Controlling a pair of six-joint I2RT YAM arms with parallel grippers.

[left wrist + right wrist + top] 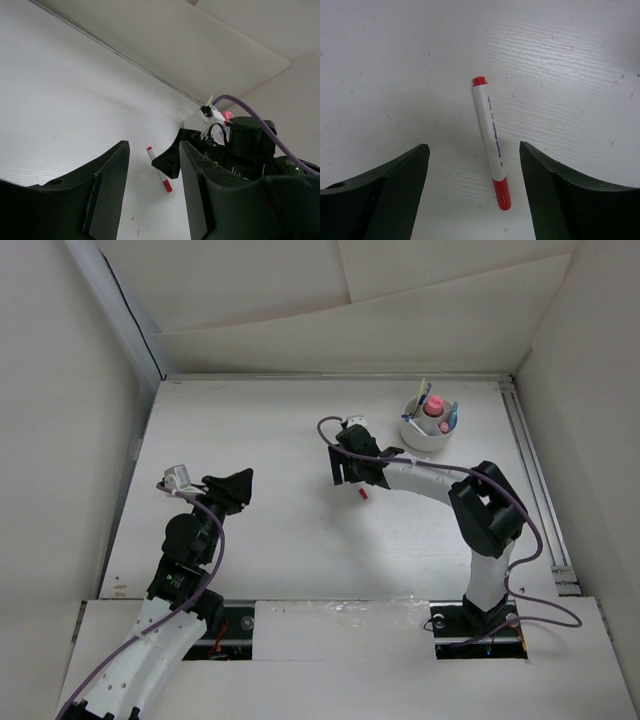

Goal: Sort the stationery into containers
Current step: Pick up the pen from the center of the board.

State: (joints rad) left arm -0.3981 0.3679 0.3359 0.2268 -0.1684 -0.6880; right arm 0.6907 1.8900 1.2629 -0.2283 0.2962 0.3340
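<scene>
**Pick phase, one loose pen.** The right end effector [472, 147] hovers over the white surface [270, 440] with its fingers spread wide and nothing held. A white pen [491, 145] with a red cap at each end lies flat below the gap, nearer the finger seen on the right of the wrist view and touching neither. It runs roughly along the opening rather than across it. From overhead only one red end shows beside the end effector.

The round white tub [425, 438] stands well apart, toward the far right of the surface. It already holds a pink-capped glue stick [433, 405] and several thin pens standing on end. Which compartment each occupies cannot be told.

The left end effector [240, 480] is also spread and empty, raised at the left and pointed toward the pen.

*Judgement:* the sort looks nearly done, with this pen the only loose item visible. The next move calls for a straight descent so the fingers bracket the barrel, a close near its middle, then a lift and carry to the tub.

**Setting.** The surface is matte white with faint scuffs. Plain white wall panels [400, 310] enclose it, and a metal rail [535, 480] runs along its right edge.
</scene>
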